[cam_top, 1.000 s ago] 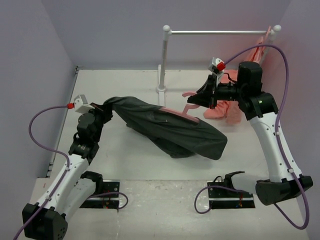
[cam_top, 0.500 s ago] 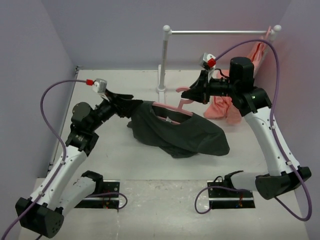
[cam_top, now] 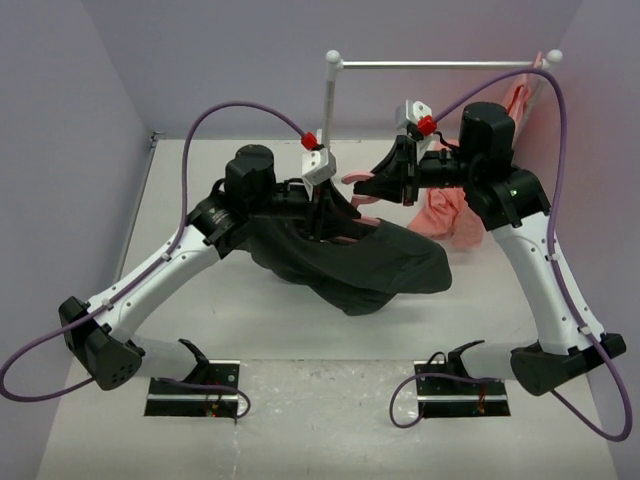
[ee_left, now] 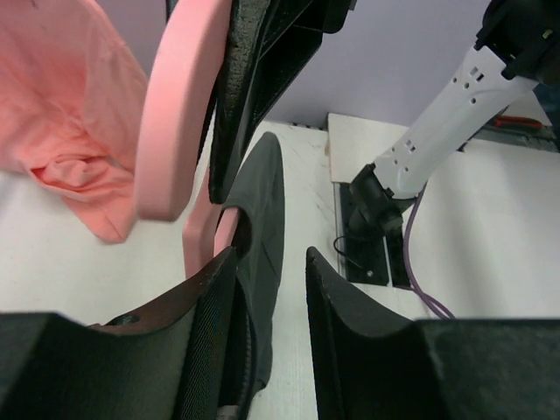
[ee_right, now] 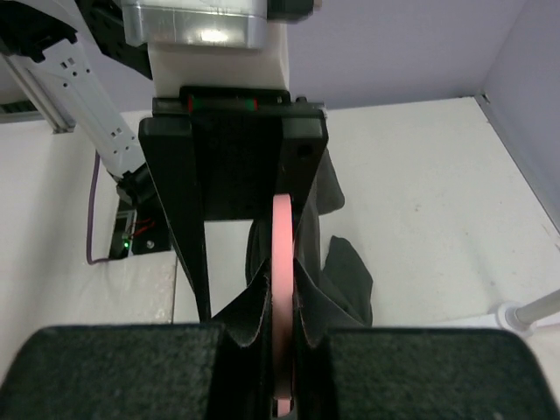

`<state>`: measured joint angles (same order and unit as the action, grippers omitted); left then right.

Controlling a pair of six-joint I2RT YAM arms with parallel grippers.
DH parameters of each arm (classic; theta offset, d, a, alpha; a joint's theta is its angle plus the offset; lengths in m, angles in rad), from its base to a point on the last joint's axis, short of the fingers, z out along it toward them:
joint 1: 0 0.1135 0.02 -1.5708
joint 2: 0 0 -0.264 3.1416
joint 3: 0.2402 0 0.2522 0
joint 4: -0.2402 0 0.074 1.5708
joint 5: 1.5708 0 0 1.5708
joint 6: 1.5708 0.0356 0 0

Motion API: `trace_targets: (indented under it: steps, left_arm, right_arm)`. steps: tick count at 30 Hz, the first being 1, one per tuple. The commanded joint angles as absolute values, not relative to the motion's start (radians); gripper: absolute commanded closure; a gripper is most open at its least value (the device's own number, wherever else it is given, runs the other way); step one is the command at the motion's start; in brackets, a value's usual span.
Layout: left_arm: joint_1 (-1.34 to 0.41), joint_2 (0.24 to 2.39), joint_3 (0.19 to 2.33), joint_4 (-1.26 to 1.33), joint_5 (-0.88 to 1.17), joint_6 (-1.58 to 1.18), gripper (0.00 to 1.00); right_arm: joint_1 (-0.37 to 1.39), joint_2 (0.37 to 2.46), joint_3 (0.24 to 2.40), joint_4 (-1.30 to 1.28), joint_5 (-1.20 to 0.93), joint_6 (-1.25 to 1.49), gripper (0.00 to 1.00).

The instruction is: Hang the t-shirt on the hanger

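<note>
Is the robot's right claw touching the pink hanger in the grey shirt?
Touching. The right wrist view shows the right gripper pinched shut on the hanger, its pink strip squeezed between both fingers with no gap.

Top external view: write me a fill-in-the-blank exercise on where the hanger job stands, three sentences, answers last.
1. The pink hanger is clamped in the ____ gripper.
2. The left gripper sits at the top edge of the dark grey t-shirt with its jaws ____.
3. The garment hanging from the rail is ____, like the hanger.
Missing words: right; open; pink.
</note>
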<state>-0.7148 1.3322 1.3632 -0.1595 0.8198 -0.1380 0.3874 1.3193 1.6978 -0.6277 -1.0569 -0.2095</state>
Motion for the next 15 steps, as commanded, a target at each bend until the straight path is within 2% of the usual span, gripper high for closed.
trace_targets:
  steps: [1, 3, 5, 7, 10, 12, 13, 14, 15]
  left_arm:
    - [-0.733, 1.347, 1.401, -0.189, 0.882, -0.099, 0.62]
    - [-0.733, 1.351, 1.417, -0.185, 0.888, -0.105, 0.91]
    - [-0.733, 1.35, 1.425, -0.18, 0.88, -0.104, 1.0]
    - [-0.733, 1.349, 1.427, -0.174, 0.864, -0.104, 1.0]
    - [-0.733, 1.357, 1.435, -0.193, 0.814, -0.092, 0.66]
    - [-0.732, 1.362, 1.433, -0.208, 0.785, -0.075, 0.59]
    - [-0.732, 1.364, 1.428, -0.209, 0.774, -0.069, 0.67]
    - [-0.732, 1.364, 1.425, -0.207, 0.773, -0.063, 0.85]
    - [-0.732, 1.367, 1.42, -0.193, 0.778, -0.062, 0.94]
  right_arm:
    - [0.406, 1.295, 1.721, -0.614, -1.137, -0.219, 1.0]
    - [0.416, 1.301, 1.722, -0.625, -1.135, -0.225, 1.0]
    - [0.42, 1.305, 1.718, -0.63, -1.137, -0.23, 1.0]
    - [0.422, 1.307, 1.714, -0.632, -1.157, -0.233, 1.0]
    - [0.426, 1.305, 1.706, -0.637, -1.171, -0.242, 1.0]
    - [0.426, 1.298, 1.694, -0.643, -1.172, -0.253, 1.0]
    - [0.425, 1.293, 1.691, -0.646, -1.175, -0.257, 1.0]
    - [0.426, 1.29, 1.686, -0.646, -1.179, -0.261, 1.0]
    - [0.426, 1.285, 1.68, -0.641, -1.19, -0.261, 1.0]
